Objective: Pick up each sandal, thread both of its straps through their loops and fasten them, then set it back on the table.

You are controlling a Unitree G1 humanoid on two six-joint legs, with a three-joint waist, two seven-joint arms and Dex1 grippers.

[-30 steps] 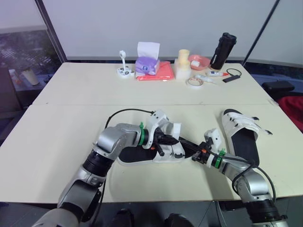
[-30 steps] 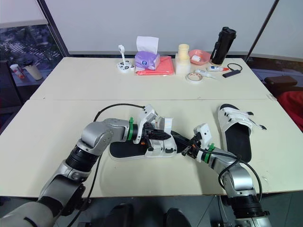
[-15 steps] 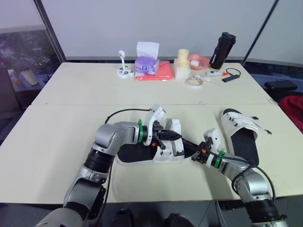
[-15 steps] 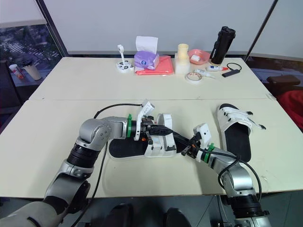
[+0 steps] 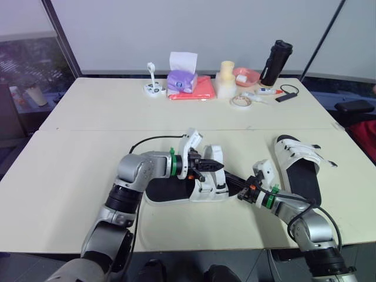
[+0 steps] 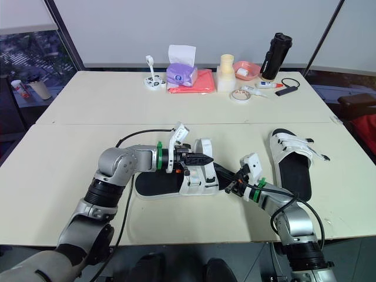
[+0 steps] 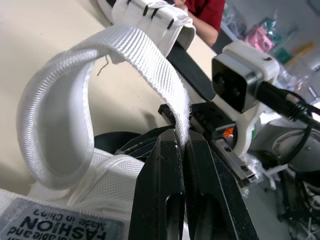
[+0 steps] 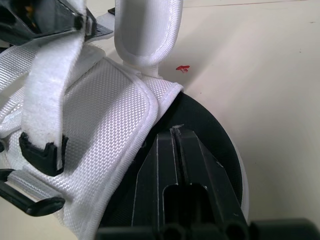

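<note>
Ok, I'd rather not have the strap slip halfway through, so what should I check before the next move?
1. Left pincer shut on the strap end: ok.
2. Right pincer steadying the sandal: ok, its shut tips rest on the black sole.
3. Strap passed through its loop: cannot tell.
4. Strap pressed down and fastened: not ok, it arcs free above the upper.
5. Second sandal out of the way: ok, it lies apart on the robot's right.
</note>
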